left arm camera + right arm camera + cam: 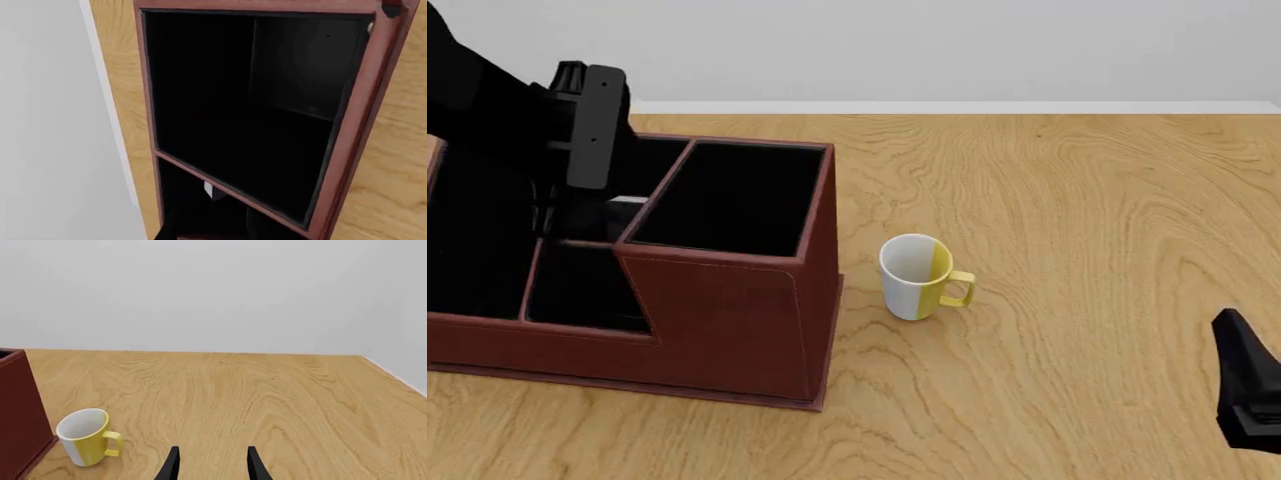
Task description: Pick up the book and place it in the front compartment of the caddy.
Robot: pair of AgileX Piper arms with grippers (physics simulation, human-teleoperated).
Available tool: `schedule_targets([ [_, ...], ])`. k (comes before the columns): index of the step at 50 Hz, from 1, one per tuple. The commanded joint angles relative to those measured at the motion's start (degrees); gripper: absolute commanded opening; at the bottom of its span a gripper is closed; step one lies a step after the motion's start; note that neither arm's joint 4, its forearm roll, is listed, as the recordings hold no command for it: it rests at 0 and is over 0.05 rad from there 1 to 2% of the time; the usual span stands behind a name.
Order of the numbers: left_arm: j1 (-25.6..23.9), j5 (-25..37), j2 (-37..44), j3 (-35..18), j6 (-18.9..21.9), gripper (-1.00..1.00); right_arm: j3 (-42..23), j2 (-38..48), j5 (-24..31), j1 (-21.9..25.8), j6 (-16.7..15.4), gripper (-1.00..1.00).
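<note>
We see the left gripper point(574, 215) lowered into the caddy point(727, 300), over a compartment just behind its front one; whether its jaws are released or clenched we cannot tell. A pale sliver point(209, 190) deep inside may be the book's page edge. The right gripper point(212, 465) hovers with jaws apart, empty, well to the right of the mug point(916, 277).
</note>
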Motion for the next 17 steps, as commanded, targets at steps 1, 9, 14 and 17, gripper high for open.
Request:
schedule_targets([
  [1,-0.54,0.46,-0.64,-0.65,-0.32,1.00,0.00,0.00,-0.01,0.03,0.09,1.00],
  [9,-6.49,6.71,-6.30,-4.76,-4.30,1.00,0.00,0.00,-0.05,0.40,0.15,1.00],
  [14,-9.70,11.68,-12.20,-5.91,-5.08,1.00,0.00,0.02,-0.15,0.56,0.24,1.00],
  [17,-9.82,14.51,-16.87,-4.74,-3.29,1.00,-0.01,0.01,-0.24,0.69,0.33,1.00],
])
